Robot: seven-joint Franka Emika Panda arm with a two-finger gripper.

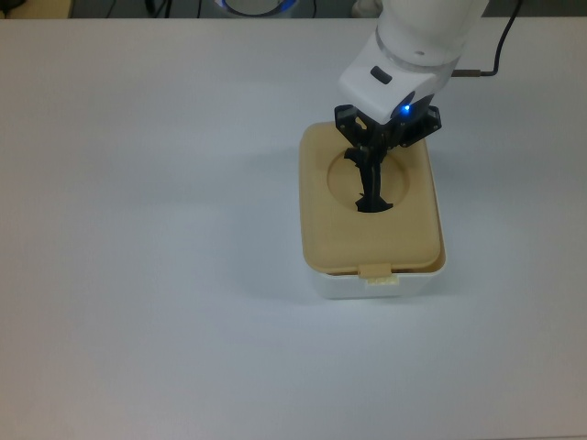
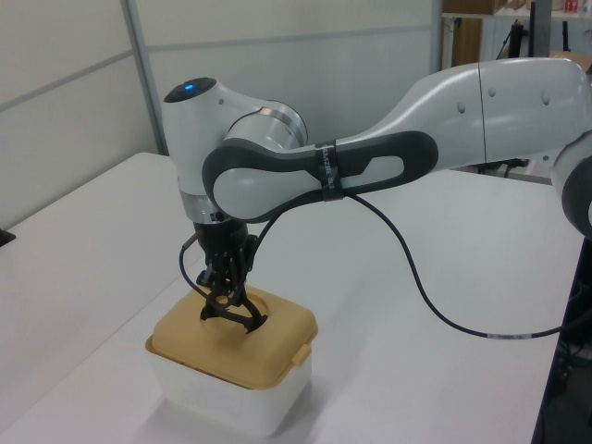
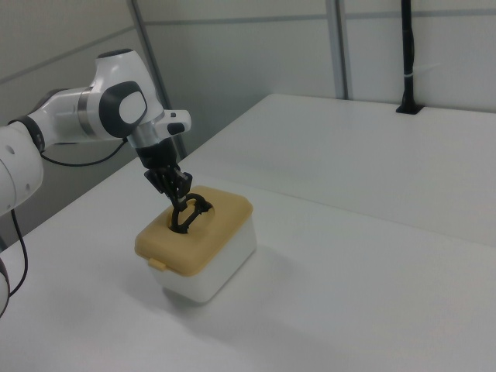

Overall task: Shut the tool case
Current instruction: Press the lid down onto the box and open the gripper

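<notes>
Lid seated on tub; gripper clamped on lid handle.

The smooth beige lid (image 1: 371, 209) with rounded corners rests squarely on the white plastic tub (image 2: 227, 400), mid-table (image 1: 138, 229). The gripper (image 1: 371, 180) grips the black handle (image 3: 191, 214) in the round recess. All three views show the front clip tab (image 1: 374, 270). Bare tabletop surrounds it.
</notes>
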